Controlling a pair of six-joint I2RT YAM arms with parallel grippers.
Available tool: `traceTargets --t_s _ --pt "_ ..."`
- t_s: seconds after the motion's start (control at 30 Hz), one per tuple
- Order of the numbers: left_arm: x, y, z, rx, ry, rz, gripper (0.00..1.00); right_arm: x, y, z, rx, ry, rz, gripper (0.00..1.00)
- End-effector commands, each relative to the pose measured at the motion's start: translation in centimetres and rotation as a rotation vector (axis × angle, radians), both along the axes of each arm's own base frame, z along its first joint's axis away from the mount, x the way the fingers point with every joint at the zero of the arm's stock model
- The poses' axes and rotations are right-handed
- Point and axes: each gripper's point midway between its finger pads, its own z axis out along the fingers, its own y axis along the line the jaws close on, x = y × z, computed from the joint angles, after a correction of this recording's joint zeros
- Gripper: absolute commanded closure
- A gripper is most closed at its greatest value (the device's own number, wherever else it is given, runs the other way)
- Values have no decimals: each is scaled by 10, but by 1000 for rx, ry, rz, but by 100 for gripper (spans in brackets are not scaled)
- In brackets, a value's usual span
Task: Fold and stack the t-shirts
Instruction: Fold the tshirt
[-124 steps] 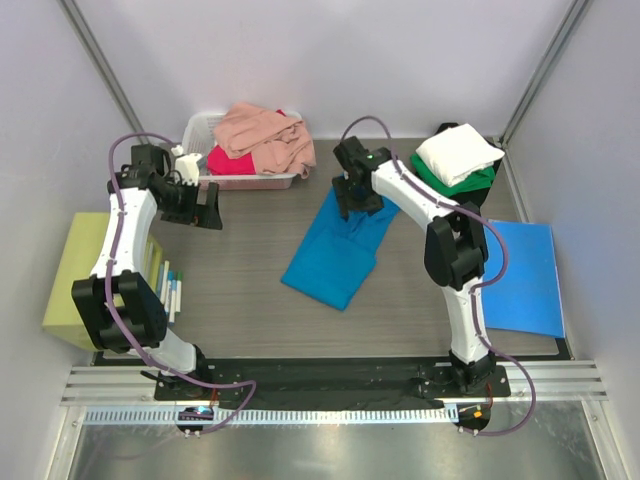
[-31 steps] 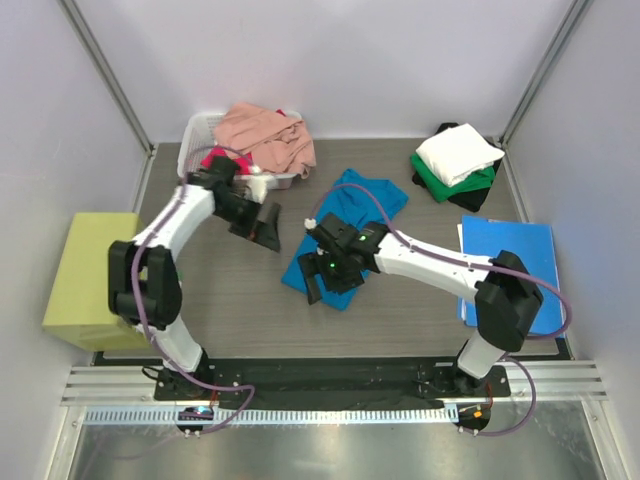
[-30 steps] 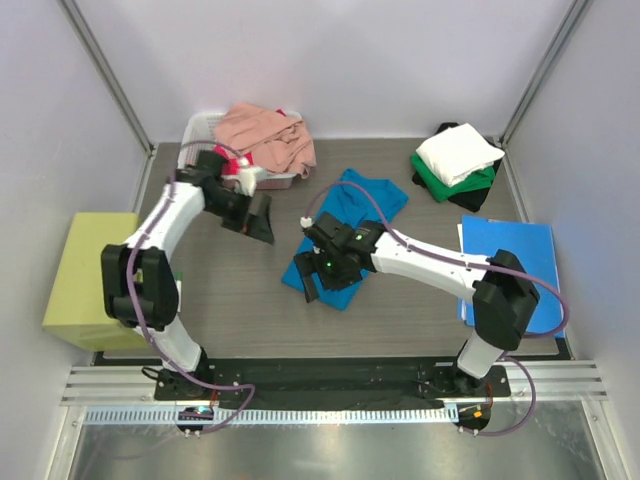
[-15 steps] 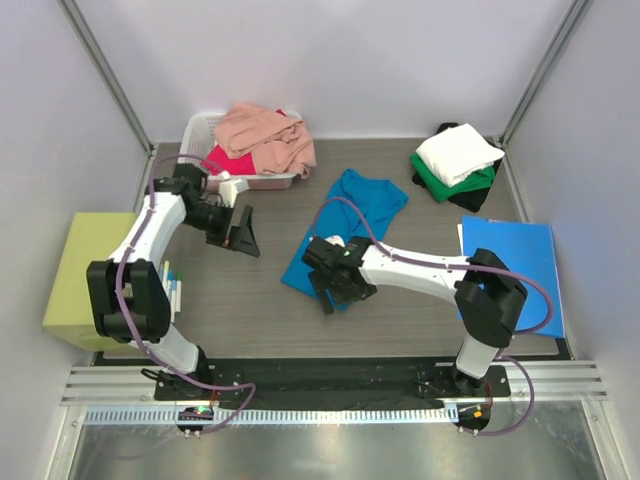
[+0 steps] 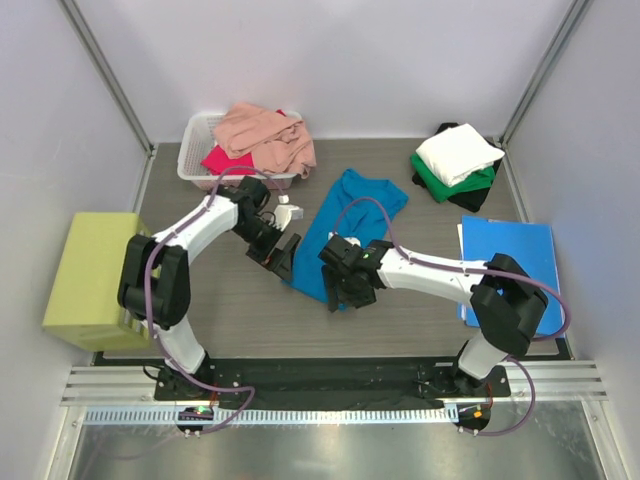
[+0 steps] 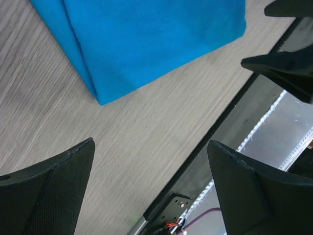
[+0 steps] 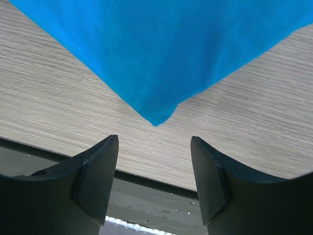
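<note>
The teal-blue t-shirt [image 5: 345, 225] lies folded lengthwise on the table, running from centre toward the front. Its near-left corner shows in the left wrist view [image 6: 137, 44] and its near corner in the right wrist view [image 7: 161, 54]. My left gripper [image 5: 285, 255] is open, low at the shirt's left edge. My right gripper [image 5: 345, 293] is open, just above the shirt's near corner. The salmon pink t-shirt [image 5: 265, 135] lies crumpled over the magenta-red t-shirt [image 5: 225, 160] in the basket. The white t-shirt [image 5: 458, 152] sits folded on the green t-shirt [image 5: 450, 180], with the black one [image 5: 470, 200] underneath.
A white basket [image 5: 200, 135] stands at the back left. A stiff blue sheet [image 5: 515, 275] lies at the right. A yellow-green block [image 5: 85, 275] stands at the left edge. The black base rail [image 5: 320, 375] runs along the front.
My left gripper has swung right from near the basket to the shirt's left edge. My right gripper has moved toward the front, to the shirt's near end.
</note>
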Motion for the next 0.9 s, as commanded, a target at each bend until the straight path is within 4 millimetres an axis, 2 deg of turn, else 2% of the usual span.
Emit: traceTargets --t_s 0.0,0.33,0.43,0.47,0.53,0.7,0.87 --pt "10 -7 -16 19 -14 6 3 8 15 4 104 -3 -27 37" --pt "22 -17 -44 108 -91 19 12 6 13 -8 125 43 -29 44" --pt "27 -16 -49 134 -120 25 19 7 13 -11 129 50 -32 47" --pt "29 -17 -51 139 -122 26 26 8 13 -14 129 59 -36 48" --pt "32 -17 -54 145 -127 26 30 9 14 -13 134 56 -35 50" --pt "35 -10 -68 188 -134 13 32 8 14 -15 141 62 -33 52" --pt "33 -12 -73 183 -111 17 37 5 9 -20 133 72 -38 56"
